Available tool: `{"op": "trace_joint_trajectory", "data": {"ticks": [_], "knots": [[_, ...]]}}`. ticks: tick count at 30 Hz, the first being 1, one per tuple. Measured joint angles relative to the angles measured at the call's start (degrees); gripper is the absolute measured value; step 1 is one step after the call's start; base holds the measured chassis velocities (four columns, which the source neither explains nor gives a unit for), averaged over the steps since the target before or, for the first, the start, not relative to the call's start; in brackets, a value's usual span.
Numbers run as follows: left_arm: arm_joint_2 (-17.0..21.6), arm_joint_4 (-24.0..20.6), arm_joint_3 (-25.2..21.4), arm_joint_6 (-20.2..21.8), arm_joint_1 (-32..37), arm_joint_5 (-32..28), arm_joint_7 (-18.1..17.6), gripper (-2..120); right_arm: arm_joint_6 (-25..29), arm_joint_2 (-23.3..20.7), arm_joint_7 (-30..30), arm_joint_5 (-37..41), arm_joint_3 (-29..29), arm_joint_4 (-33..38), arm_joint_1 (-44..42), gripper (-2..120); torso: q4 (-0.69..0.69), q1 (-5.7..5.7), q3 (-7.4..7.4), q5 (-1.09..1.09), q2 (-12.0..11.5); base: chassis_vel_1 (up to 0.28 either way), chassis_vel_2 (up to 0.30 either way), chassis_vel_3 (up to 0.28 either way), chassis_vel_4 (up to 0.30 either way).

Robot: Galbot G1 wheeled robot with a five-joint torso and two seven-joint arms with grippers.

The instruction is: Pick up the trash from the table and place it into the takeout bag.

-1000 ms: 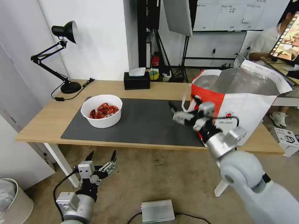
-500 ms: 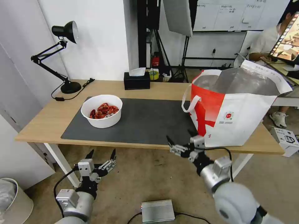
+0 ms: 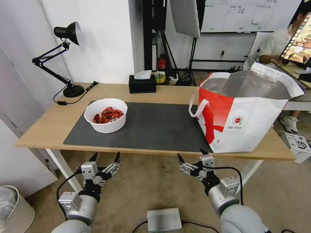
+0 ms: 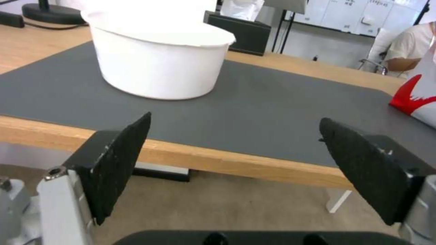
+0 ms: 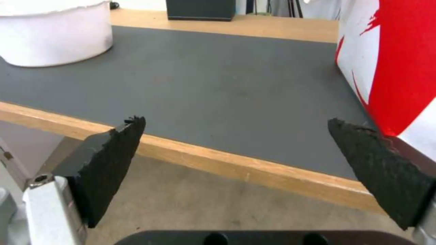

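Both grippers are held just above the height of the long light-wood table (image 3: 48, 121), in front of its near edge over the floor. The left gripper (image 3: 105, 158) sits in front of the table's left-centre, its black-padded fingers (image 4: 119, 160) spread wide with nothing between them; in the left wrist view they frame the table edge and the white round paper bowl (image 4: 159, 64). The right gripper (image 3: 190, 156) is in front of the table's right-centre, just off the edge and near the bag's front corner, its jaws likewise parted and empty; its worn black pads (image 5: 109, 163) frame the mat and the bag's red side. The white round bowl of red shells (image 3: 106, 115) stands upright on the left part of the large dark grey rectangular mat (image 3: 155, 129), well apart from both grippers. The large boxy white-and-red takeout bag (image 3: 246, 113) with silver foil lining stands open at the right end of the table, its base partly on the mat's right edge, a white loop handle (image 3: 197, 108) hanging on its left side. Behind the mat, a black tissue box (image 3: 142, 84) rests near the table's far edge, and a black articulated desk lamp (image 3: 61, 55) stands at the far left corner.
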Motion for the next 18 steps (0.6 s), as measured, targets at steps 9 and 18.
{"op": "trace_joint_trajectory", "data": {"ticks": [9, 18], "knots": [[0.17, 0.14, 0.1, 0.07, -0.33, -0.26, -0.07, 100, -0.05, 0.3, 0.67, -0.22, 0.07, 0.0, -0.25, 100, 0.0, 0.0, 0.0, 0.0, 0.0, 0.0, 0.0, 0.0, 0.0], [0.09, 0.09, -0.13, 0.07, -0.25, -0.42, -0.11, 100, -0.06, 0.32, 0.68, -0.23, 0.1, 0.0, -0.22, 100, 0.0, 0.0, 0.0, 0.0, 0.0, 0.0, 0.0, 0.0, 0.0]]}}
